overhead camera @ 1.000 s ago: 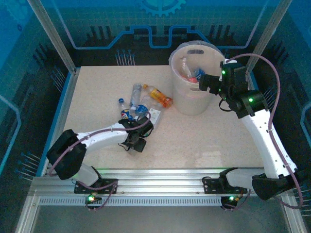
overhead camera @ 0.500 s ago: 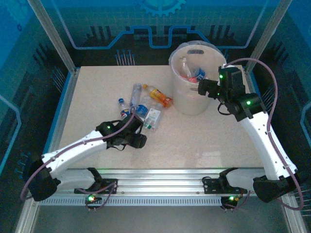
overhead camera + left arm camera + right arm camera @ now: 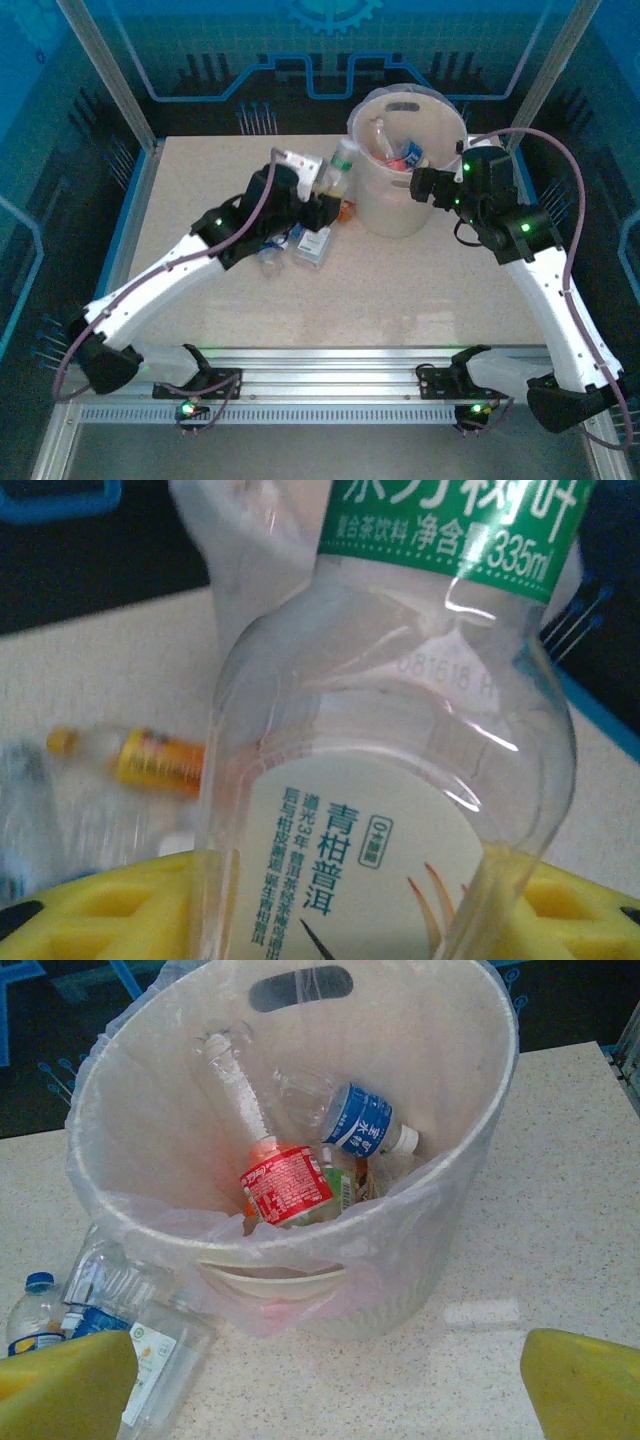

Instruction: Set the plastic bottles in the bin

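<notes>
Top external view puts your left gripper (image 3: 328,200) just beside the left wall of the large round translucent whitish plastic bin (image 3: 395,215). It is clamped on a small clear plastic bottle with a green label (image 3: 340,165). That bottle stands roughly upright, cap uppermost, next to the bin's rim and not over its opening.

On the speckled beige table (image 3: 200,180) near the left arm you have a flattened clear bottle with a white label (image 3: 312,242) and a small clear bottle (image 3: 270,257). An orange-labelled bottle (image 3: 346,211) lies against the foot of the bin.

Your left wrist view shows the yellow finger pads (image 3: 100,910) pressed on either side of the green-labelled bottle's clear lower body. The orange-labelled bottle lies on the table behind it.

Your right gripper (image 3: 425,186) hovers just beside the bin's right wall. From the right wrist view its yellow pads (image 3: 585,1385) sit far apart at the frame's bottom corners, with nothing between them.

Looking into the bin, you can see a red-labelled bottle (image 3: 285,1185), a blue-labelled bottle with a white cap (image 3: 360,1125) and a clear unlabelled bottle (image 3: 232,1085) leaning on the far wall. Left of the bin, a blue-capped bottle (image 3: 35,1312) lies on the table.
</notes>
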`<action>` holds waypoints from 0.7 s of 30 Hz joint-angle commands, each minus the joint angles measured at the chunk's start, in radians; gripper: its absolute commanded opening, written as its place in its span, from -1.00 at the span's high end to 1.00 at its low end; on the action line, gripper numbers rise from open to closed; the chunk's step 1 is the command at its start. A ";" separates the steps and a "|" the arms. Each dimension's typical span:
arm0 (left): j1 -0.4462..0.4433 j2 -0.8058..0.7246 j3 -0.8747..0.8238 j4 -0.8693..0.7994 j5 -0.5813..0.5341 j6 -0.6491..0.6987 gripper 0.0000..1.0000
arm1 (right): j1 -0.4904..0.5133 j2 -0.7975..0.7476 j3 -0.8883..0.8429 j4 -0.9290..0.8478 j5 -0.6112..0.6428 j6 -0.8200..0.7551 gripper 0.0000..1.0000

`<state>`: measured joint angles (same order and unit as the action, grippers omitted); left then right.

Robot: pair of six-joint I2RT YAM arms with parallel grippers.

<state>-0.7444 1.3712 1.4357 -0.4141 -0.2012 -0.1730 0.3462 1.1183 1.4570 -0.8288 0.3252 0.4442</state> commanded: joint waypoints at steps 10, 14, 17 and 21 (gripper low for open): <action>0.082 0.502 0.605 0.116 0.167 0.057 0.48 | 0.020 -0.038 -0.077 0.016 0.004 0.007 -0.99; 0.101 0.633 0.756 0.116 0.218 0.044 0.48 | 0.023 -0.041 -0.091 0.013 0.023 0.013 -0.99; 0.117 0.715 0.847 0.118 0.279 0.014 0.48 | 0.024 -0.050 -0.104 0.014 0.034 0.023 -0.99; 0.123 0.789 0.911 0.116 0.325 0.022 0.47 | 0.024 -0.065 -0.119 0.002 0.077 0.050 -0.99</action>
<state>-0.6300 2.1281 2.2852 -0.3222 0.0494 -0.1398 0.3553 1.0801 1.3491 -0.8288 0.3538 0.4633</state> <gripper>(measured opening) 0.567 0.996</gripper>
